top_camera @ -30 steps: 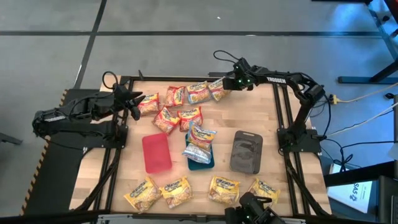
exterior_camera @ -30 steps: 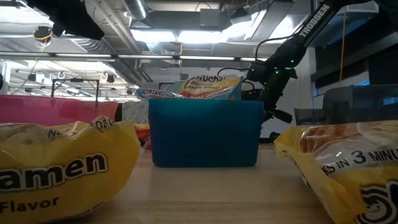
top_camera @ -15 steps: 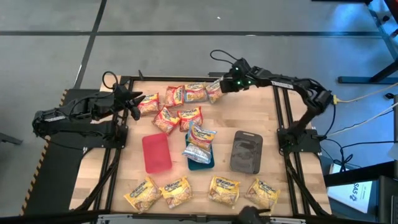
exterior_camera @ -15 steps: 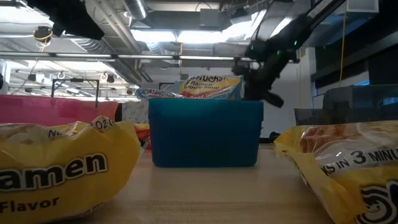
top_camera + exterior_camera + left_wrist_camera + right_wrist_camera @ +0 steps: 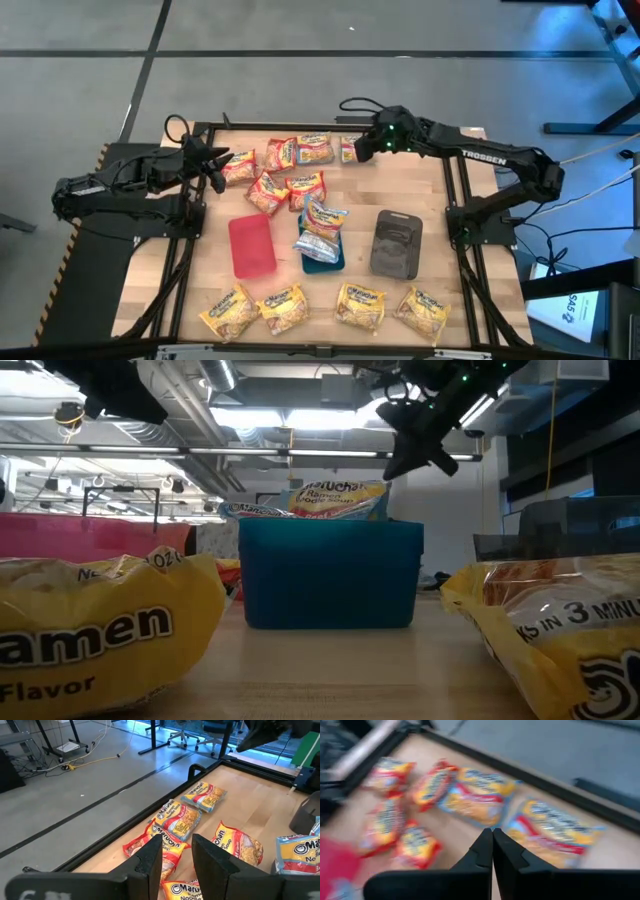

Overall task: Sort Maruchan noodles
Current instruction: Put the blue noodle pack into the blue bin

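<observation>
Maruchan noodle packets lie in three groups. Red ones point(image 5: 268, 190) and two blue-edged ones point(image 5: 315, 150) point(image 5: 350, 148) lie flat along the far edge. Two more point(image 5: 322, 228) are stacked on the teal tray point(image 5: 325, 264). Several yellow ones point(image 5: 283, 308) line the near edge. My right gripper point(image 5: 363, 150) point(image 5: 398, 466) point(image 5: 492, 836) hangs shut and empty, high above the far-right blue-edged packet point(image 5: 555, 827). At the far left my left gripper point(image 5: 218, 163) point(image 5: 176, 845) waits open above a red packet point(image 5: 155, 846).
A plain red tray point(image 5: 251, 245) and a dark grey tray point(image 5: 397, 243) lie flat on either side of the teal tray. Bare wood shows between the trays and the far packets, and at the table's right. A black frame point(image 5: 455, 200) edges the table.
My right gripper has risen well clear of the table from beside the far-right blue-edged packet, rolling at the wrist, and has stayed shut. Its elbow has swung toward the table's right.
</observation>
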Tool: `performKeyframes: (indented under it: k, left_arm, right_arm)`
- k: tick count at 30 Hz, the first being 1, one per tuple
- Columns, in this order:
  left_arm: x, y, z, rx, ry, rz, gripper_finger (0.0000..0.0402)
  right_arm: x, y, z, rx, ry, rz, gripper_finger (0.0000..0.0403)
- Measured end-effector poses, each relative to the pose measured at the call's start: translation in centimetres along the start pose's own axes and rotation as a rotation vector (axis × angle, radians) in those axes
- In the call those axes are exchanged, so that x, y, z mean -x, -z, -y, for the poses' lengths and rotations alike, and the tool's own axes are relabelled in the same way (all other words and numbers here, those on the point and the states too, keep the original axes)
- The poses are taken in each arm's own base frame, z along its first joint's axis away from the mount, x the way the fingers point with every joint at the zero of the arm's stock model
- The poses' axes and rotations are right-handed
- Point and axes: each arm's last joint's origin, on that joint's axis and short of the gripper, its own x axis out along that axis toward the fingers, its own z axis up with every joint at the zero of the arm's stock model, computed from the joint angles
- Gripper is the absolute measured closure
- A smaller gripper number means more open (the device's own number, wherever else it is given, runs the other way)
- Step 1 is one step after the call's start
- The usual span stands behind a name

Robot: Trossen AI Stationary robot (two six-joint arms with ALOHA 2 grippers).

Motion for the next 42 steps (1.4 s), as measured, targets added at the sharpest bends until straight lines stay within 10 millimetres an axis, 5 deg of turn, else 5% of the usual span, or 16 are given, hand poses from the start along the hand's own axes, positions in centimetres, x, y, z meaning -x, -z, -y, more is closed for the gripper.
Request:
performKeyframes:
  k: [10,14,22,30,42]
  left_arm:
    - [0.0,0.0,0.0,0.0,0.0,0.0,0.0303]
    - [0.0,0.0,0.0,0.0,0.0,0.0,0.0303]
    - [0.0,0.0,0.0,0.0,0.0,0.0,0.0303]
    - [0.0,0.0,0.0,0.0,0.0,0.0,0.0303]
    - [0.0,0.0,0.0,0.001,0.0,0.0,0.0303]
  right_arm:
    - [-0.1,0.2,0.3,0.112,0.058,-0.004,0.0391]
    - [-0.1,0.6,2.0,0.107,0.183,-0.083,0.0383]
    - [-0.9,0.7,6.4,-0.047,0.347,-0.232,0.025]
    - [-5.5,1.1,7.9,-0.253,0.181,-0.351,0.01]
    - [-10.2,2.7,9.7,-0.423,0.105,-0.472,0.0092]
